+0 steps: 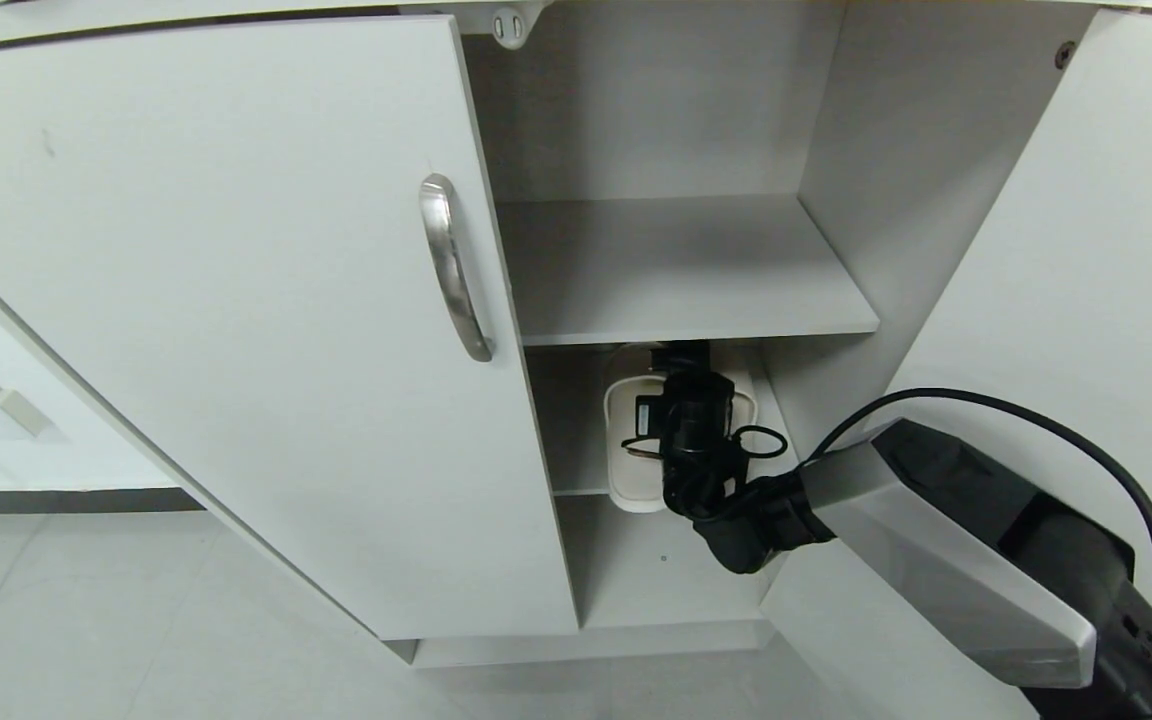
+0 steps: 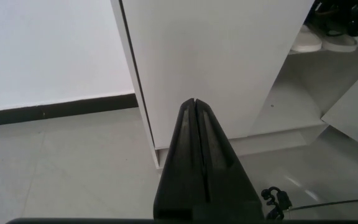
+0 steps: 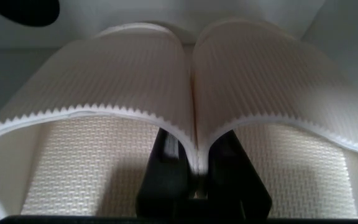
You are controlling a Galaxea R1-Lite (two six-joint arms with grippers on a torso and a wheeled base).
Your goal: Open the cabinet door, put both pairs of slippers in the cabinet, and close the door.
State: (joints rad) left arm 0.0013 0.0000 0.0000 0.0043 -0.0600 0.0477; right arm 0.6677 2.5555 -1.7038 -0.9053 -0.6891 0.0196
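Right gripper (image 3: pixel 194 174) inside the white cabinet (image 1: pixel 836 150), clamped on a pair of cream ribbed-foam slippers (image 1: pixel 631 470).

Right-hand door (image 1: pixel 1086 250) swung wide; left-hand door (image 1: pixel 236 300) with its curved brushed-metal handle (image 1: pixel 454 268) covers the other half. Right arm reaches in beneath the upper shelf (image 1: pixel 676 270). Its black fingers (image 3: pixel 166 162) are nearly closed, pinching the two slippers' inner strap edges together, one slipper either side. The pair lies side by side at the lower shelf (image 2: pixel 291 53), toes pointing to the back; cannot tell whether the soles rest fully on it. Left gripper (image 2: pixel 194 109) hangs outside, low over the grey tiled floor (image 2: pixel 73 162) in front of the left-hand door, fingers pressed flat together, gripping nothing.
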